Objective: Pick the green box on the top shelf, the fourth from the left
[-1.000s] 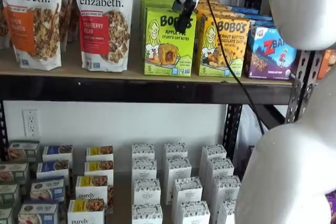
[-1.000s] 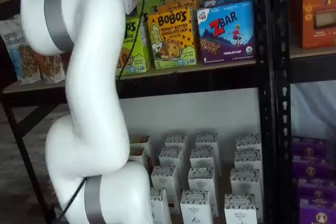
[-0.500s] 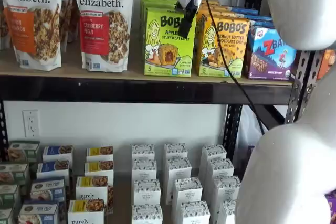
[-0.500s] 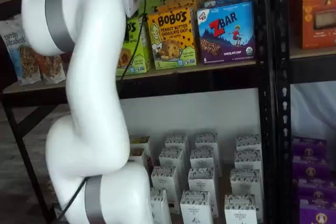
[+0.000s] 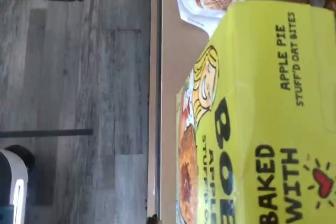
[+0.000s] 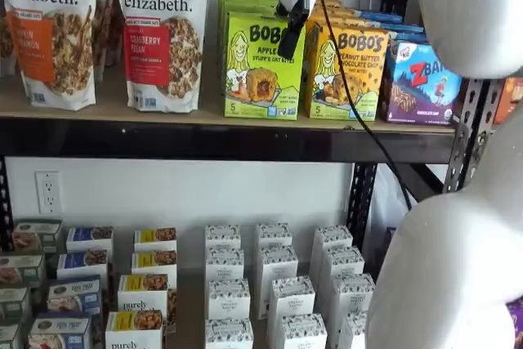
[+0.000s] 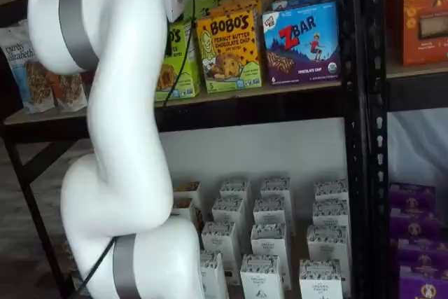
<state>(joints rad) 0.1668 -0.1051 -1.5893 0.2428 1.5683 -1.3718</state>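
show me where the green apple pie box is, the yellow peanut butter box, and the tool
green box [image 6: 255, 67], in a shelf view, on its front panel by the pastry picture.
yellow Bobo's box [image 6: 347, 71], in a shelf view, on its front panel.
tool [image 6: 289, 38], in a shelf view, on the black fingers before the green box.

White arm reaches up; gripper [image 6: 292, 38] hangs, black fingers side-on (gap unreadable)

The end effector [image 6: 291, 37] is shifted slightly right and a little lower against the face of the green box [image 6: 261, 67] than a second ago; over the last half second almost no movement is seen.
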